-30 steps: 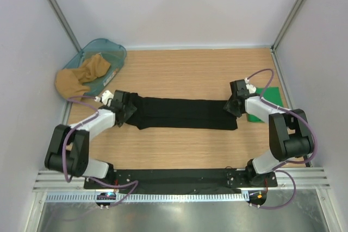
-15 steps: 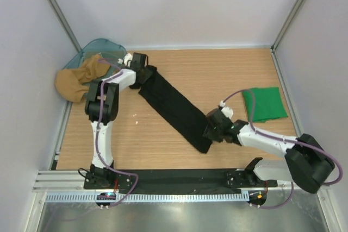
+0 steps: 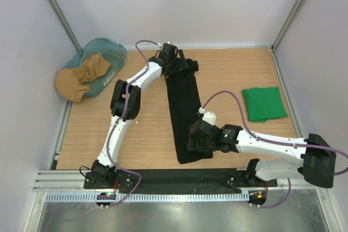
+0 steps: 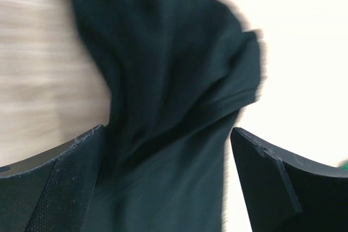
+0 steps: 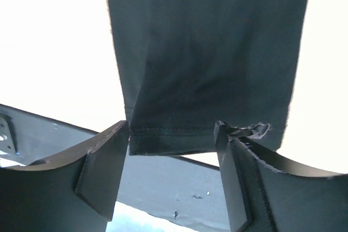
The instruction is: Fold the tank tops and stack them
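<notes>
The black tank top point(image 3: 182, 110), folded into a long narrow strip, lies on the wooden table point(image 3: 228, 74), running from far to near. My left gripper point(image 3: 182, 64) hovers over its far end, jaws wide open. In the left wrist view, the left gripper point(image 4: 167, 134) has rumpled black cloth point(image 4: 174, 80) lying loose beneath it. My right gripper point(image 3: 191, 140) is at the strip's near end and is open. In the right wrist view the stitched hem point(image 5: 179, 137) sits just beyond the right gripper point(image 5: 171, 131), unpinched. The green tank top point(image 3: 265, 103) lies folded at the right.
A blue basket point(image 3: 111, 52) with a tan cloth point(image 3: 81, 77) spilling over its side stands at the far left corner. The black mounting rail point(image 3: 179, 177) runs along the near edge, just below the strip's hem. Grey walls close in both sides.
The black strip has swung from lying crosswise to lying far-to-near. The left arm swept to the far middle, the right arm to the near edge. Both jaws have opened off the cloth.
</notes>
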`<action>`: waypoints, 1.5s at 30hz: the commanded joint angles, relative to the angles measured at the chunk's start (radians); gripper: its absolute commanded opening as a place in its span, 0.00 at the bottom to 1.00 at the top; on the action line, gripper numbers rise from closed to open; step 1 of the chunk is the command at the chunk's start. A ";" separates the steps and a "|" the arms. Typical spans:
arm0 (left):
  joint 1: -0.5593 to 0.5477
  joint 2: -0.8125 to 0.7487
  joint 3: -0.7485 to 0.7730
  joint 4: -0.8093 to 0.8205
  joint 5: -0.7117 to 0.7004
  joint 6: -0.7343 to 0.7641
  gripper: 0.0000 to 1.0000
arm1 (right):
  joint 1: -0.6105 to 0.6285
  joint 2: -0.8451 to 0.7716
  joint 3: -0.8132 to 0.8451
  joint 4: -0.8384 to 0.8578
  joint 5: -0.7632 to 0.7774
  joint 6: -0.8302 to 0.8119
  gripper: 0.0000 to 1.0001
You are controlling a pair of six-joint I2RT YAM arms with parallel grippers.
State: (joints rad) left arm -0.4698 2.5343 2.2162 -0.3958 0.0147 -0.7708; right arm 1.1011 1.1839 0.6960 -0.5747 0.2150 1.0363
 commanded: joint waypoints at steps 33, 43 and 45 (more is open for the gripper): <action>-0.278 -0.937 -1.058 0.044 -0.101 -0.001 0.93 | -0.150 -0.101 -0.090 0.041 -0.269 -0.186 0.67; -0.380 -0.944 -1.170 0.135 -0.018 -0.154 0.90 | -0.136 -0.170 -0.107 0.056 -0.330 -0.167 0.71; -0.380 -0.939 -1.202 0.158 -0.018 -0.215 0.88 | -0.136 -0.171 -0.119 0.062 -0.325 -0.157 0.71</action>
State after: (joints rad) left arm -0.8459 1.6253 1.0519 -0.3130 -0.0296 -0.8871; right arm 0.9585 1.0348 0.5907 -0.5262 -0.0948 0.8574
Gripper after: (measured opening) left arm 0.893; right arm 0.708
